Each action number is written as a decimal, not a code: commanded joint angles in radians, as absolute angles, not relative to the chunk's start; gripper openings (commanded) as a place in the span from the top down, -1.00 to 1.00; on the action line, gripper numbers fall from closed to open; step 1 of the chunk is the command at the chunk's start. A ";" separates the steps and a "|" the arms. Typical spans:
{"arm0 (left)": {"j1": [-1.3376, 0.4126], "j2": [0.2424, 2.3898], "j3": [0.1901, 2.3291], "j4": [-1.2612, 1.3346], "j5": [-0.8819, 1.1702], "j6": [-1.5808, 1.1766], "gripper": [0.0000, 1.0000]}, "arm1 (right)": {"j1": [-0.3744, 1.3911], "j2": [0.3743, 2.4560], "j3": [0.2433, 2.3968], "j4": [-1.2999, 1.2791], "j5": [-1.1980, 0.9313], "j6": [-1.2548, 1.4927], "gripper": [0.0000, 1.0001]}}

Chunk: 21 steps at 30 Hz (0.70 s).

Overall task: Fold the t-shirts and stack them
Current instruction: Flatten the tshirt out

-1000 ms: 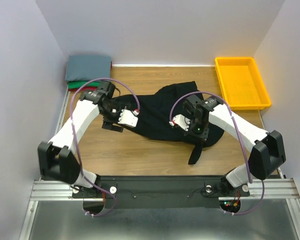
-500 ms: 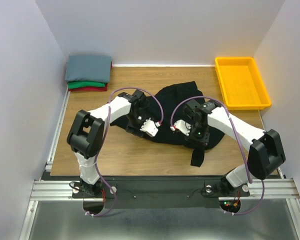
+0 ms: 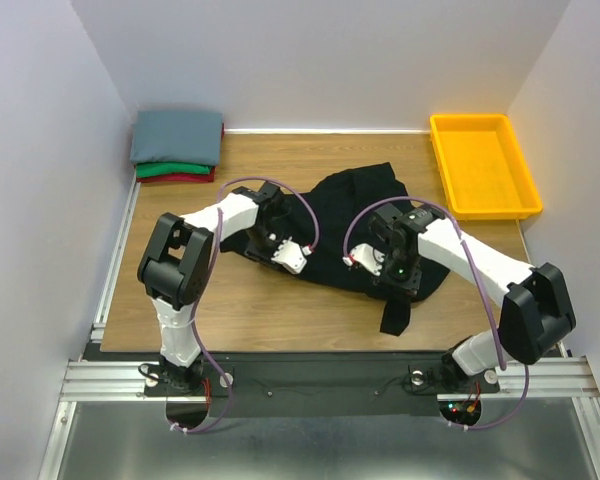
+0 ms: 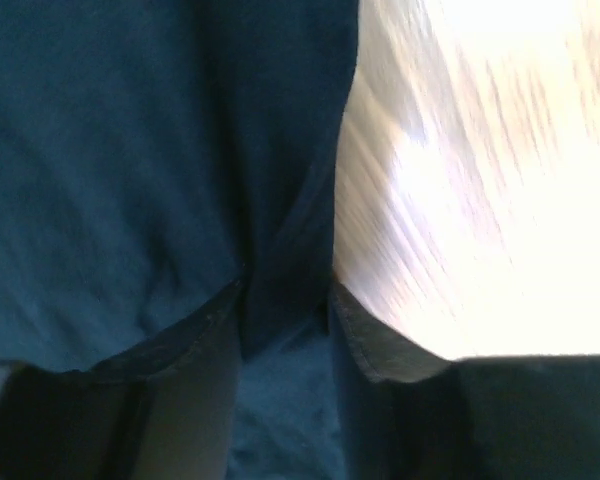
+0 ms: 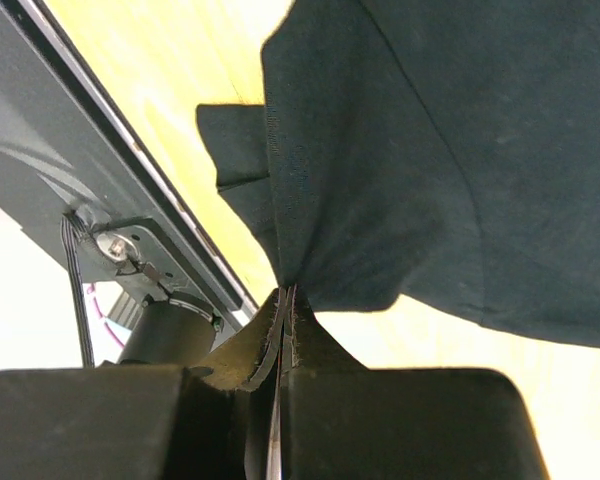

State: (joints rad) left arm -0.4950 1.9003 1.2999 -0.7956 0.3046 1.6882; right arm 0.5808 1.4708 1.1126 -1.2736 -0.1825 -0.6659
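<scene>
- Black t-shirt point(image 3: 332, 205) lies crumpled on the desk point(image 3: 250, 300); bare wood is around its edges.
- Left tool point(image 4: 285, 320) stands apart, astride a fold.
- Right tool point(image 5: 286, 300) is clamped on its edge.

left claw point(image 4: 285, 292) — half-parted | right claw point(image 5: 285, 295) — pinched tight

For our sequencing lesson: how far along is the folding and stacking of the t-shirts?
Done: grey-blue tee, green tee and red tee lie folded in a stack at the far-left corner. In hand: the black t-shirt lies crumpled centrally; right gripper is shut on its edge, left gripper straddles a fold. Left: folding it and adding it to the stack.
</scene>
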 commanded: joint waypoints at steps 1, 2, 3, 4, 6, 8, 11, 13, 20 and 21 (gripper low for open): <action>-0.416 1.852 1.224 -0.851 0.189 1.724 0.15 | 0.575 1.427 1.106 -1.293 -0.170 -0.664 0.99; -0.404 1.839 1.218 -0.851 0.183 1.726 0.18 | 0.577 1.424 1.104 -1.292 -0.169 -0.664 0.99; -0.378 1.835 1.213 -0.851 0.176 1.724 0.20 | 0.577 1.420 1.104 -1.292 -0.167 -0.663 0.99; -0.367 1.833 1.207 -0.850 0.170 1.726 0.22 | 0.574 1.416 1.104 -1.292 -0.164 -0.663 0.99; -0.341 1.821 1.195 -0.851 0.153 1.726 0.22 | 0.572 1.411 1.104 -1.292 -0.156 -0.660 0.99; -0.330 1.810 1.180 -0.845 0.146 1.724 0.22 | 0.574 1.413 1.106 -1.290 -0.156 -0.660 0.99; -0.327 1.790 1.166 -0.845 0.156 1.723 0.22 | 0.574 1.425 1.115 -1.289 -0.161 -0.660 0.99; -0.325 1.773 1.167 -0.847 0.172 1.715 0.05 | 0.574 1.437 1.126 -1.289 -0.169 -0.658 0.99; -0.333 1.747 1.206 -0.888 0.242 1.704 -0.04 | 0.574 1.479 1.143 -1.281 -0.228 -0.655 0.99; -0.334 1.750 1.207 -0.891 0.242 1.701 -0.04 | 0.574 1.483 1.143 -1.276 -0.235 -0.653 0.99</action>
